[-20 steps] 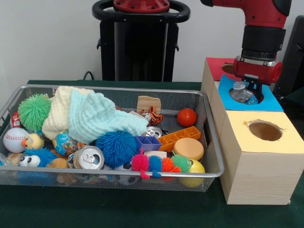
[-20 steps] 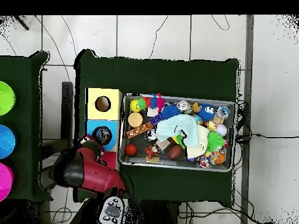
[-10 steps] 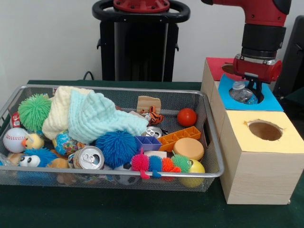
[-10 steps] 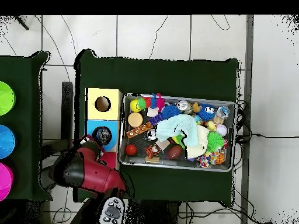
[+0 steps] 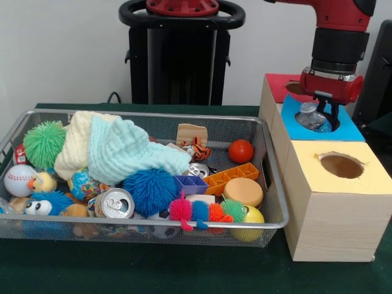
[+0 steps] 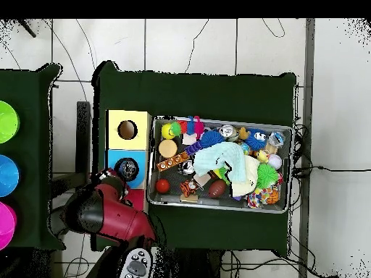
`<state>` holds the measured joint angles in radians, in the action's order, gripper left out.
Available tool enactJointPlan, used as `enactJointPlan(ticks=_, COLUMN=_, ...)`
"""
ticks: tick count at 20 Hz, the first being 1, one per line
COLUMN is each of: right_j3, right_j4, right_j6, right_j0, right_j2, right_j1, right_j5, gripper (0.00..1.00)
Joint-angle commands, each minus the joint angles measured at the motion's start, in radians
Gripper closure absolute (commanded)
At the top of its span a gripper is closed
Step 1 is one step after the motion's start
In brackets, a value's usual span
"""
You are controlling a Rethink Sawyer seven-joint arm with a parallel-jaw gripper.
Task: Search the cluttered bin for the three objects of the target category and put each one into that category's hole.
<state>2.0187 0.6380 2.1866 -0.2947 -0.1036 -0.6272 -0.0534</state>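
Moved: gripper (image 5: 326, 120) has risen slightly above the blue-topped box (image 5: 349, 130) since a second ago.
Bottle: plastic bottle (image 5: 312, 119) sits in the blue-topped box's hole.
Fingers: straddle the bottle; grip cannot be told.
Bin: wire bin (image 5: 270, 184) beside the blue-topped box.

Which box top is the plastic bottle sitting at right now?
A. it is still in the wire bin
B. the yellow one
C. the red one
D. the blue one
D: the plastic bottle rests in the blue box top's hole, just below the claw.
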Motion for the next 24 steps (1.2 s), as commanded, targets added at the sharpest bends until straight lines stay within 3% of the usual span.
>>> enactJointPlan(ticks=1, right_j3=0.099, right_j4=0.027, right_j6=0.21, right_j0=-0.029, right_j2=0.007, right_j1=0.036, right_j5=0.231, gripper=0.0)
enactJointPlan(ticks=8, right_j3=0.114, right_j4=0.028, right_j6=0.21, right_j0=-0.023, right_j2=0.017, right_j1=0.024, right_j5=0.214, gripper=0.0)
enactJointPlan(ticks=16, right_j3=0.068, right_j4=0.003, right_j6=0.261, right_j0=-0.077, right_j2=-0.09, right_j1=-0.095, right_j5=0.423, gripper=0.0)
enactJointPlan(ticks=24, right_j3=0.063, right_j4=0.03, right_j6=0.265, right_j0=-0.066, right_j2=-0.068, right_j1=-0.102, right_j5=0.437, gripper=0.0)
